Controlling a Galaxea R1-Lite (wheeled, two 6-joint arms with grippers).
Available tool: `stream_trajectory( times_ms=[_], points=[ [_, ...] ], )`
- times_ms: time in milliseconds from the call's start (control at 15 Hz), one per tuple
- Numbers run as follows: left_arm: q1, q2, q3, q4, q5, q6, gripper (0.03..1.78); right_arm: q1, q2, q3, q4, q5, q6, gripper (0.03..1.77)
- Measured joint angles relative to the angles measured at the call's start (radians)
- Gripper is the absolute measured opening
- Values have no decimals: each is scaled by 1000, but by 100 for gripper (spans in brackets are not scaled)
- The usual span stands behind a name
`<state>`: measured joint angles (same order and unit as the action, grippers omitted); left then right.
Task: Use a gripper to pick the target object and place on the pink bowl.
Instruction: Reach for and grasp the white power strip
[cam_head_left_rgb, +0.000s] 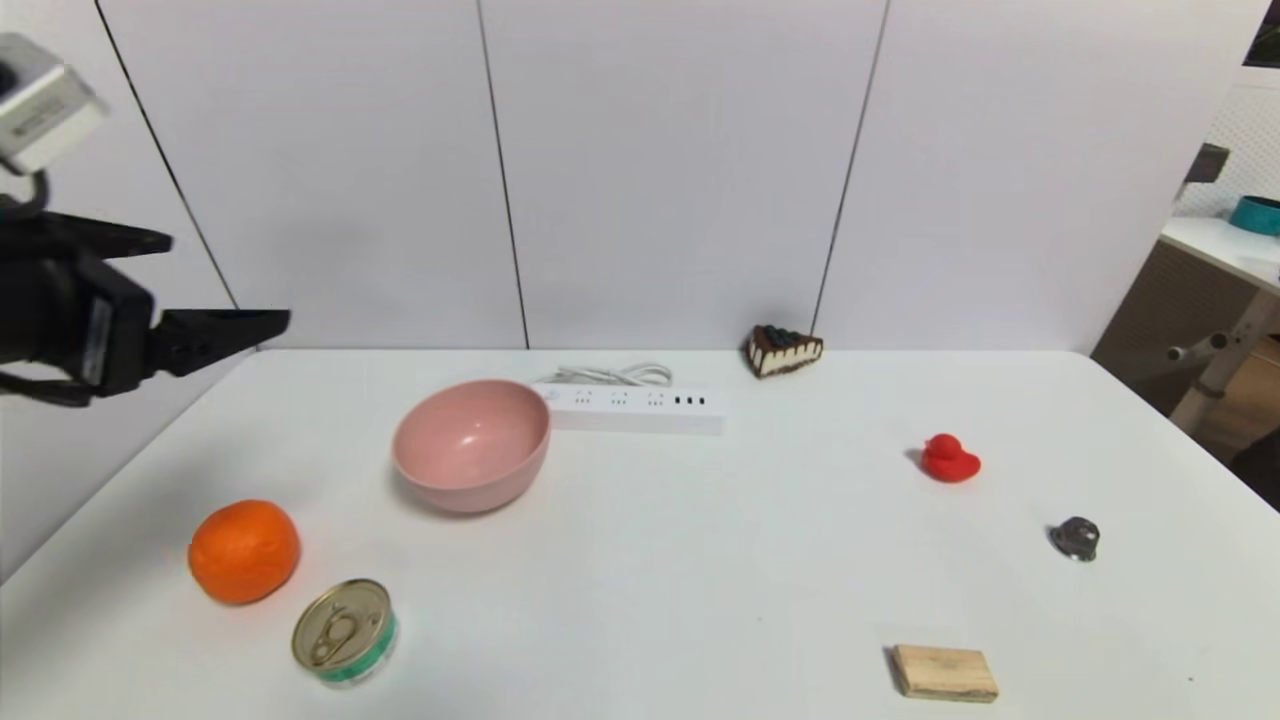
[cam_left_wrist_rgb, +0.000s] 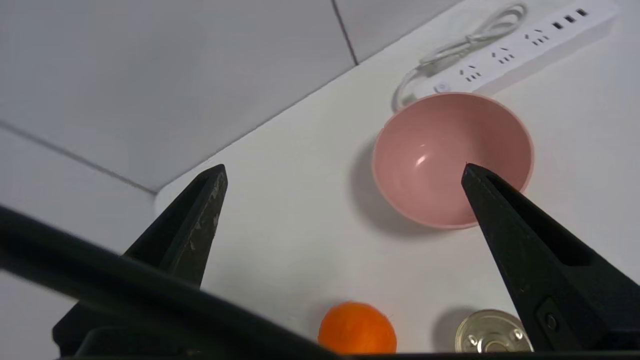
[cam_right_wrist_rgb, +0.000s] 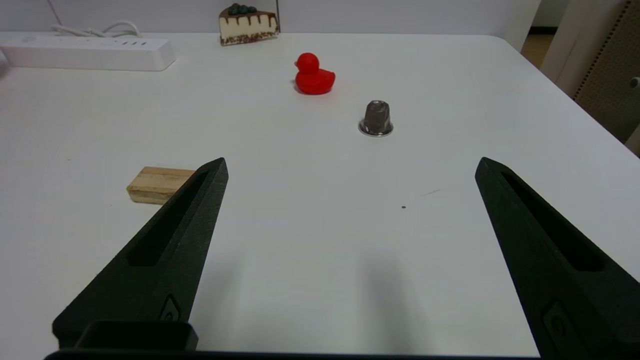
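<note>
Left gripper (cam_left_wrist_rgb: 345, 172) is held high off the table's left side, jaws spread wide, nothing grasped. Power strip (cam_head_left_rgb: 635, 409) lies just behind the pink bowl (cam_head_left_rgb: 471, 443), near end touching or nearly. Risk: bowl gets knocked during approach, or an off-centre grip lets the long strip tilt and slip. Right gripper (cam_right_wrist_rgb: 350, 167) parked, also spread.

The left gripper (cam_left_wrist_rgb: 342, 170) hangs above the white surface (cam_left_wrist_rgb: 300, 210), jaws spread wide and empty. Beyond them sits the pink bowl (cam_left_wrist_rgb: 452, 157), with the white power strip (cam_left_wrist_rgb: 515, 50) just behind its rim. An orange (cam_left_wrist_rgb: 357, 327) and a tin can (cam_left_wrist_rgb: 492, 337) lie nearer.
</note>
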<state>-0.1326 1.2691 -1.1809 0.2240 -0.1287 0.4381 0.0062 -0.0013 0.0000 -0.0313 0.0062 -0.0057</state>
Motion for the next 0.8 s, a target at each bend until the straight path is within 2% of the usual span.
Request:
stream_trajectory(
  times_ms=[133, 267, 533, 733, 800],
  points=[
    [-64, 139, -112, 52, -14, 11, 169, 0, 0, 0, 0, 0, 0, 171],
    [-123, 268, -209, 67, -61, 14, 169, 0, 0, 0, 0, 0, 0, 171],
    [-194, 497, -378, 67, -231, 21, 169, 0, 0, 0, 0, 0, 0, 171],
    [-221, 656, -543, 64, -371, 22, 169, -1, 0, 0, 0, 0, 0, 171],
    [-227, 700, -593, 64, -400, 22, 169, 0, 0, 0, 0, -1, 0, 171]
  ],
)
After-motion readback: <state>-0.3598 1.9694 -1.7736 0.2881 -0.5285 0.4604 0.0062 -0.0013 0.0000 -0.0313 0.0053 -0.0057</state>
